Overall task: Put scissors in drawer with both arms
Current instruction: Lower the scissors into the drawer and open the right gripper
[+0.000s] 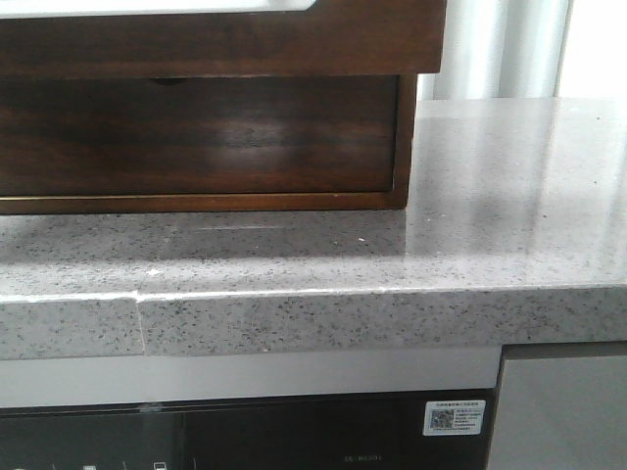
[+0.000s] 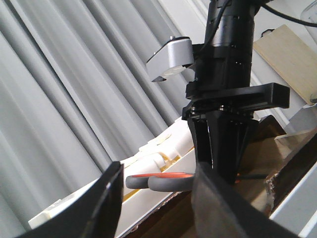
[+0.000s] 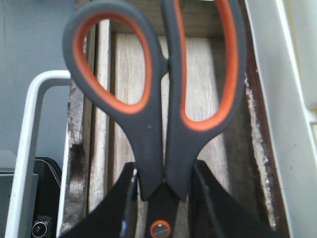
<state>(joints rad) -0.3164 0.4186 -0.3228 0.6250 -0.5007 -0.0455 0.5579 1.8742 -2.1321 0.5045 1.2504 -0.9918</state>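
The scissors hang in my right gripper, which is shut on their neck just above the orange pivot dot. Their orange-lined loops point away from the wrist. Under them lies the pale wooden floor of the open drawer. In the left wrist view the right arm stands upright over the drawer, with the grey scissors loops sticking out sideways. My left gripper is open, close by, with nothing between its fingers. The front view shows only the drawer's dark front, pulled out at the top, and neither arm.
Below the open drawer is a second dark front with a finger notch. The cabinet stands on a speckled grey counter. A white moulded part lies past the drawer rim, and a white frame runs beside it.
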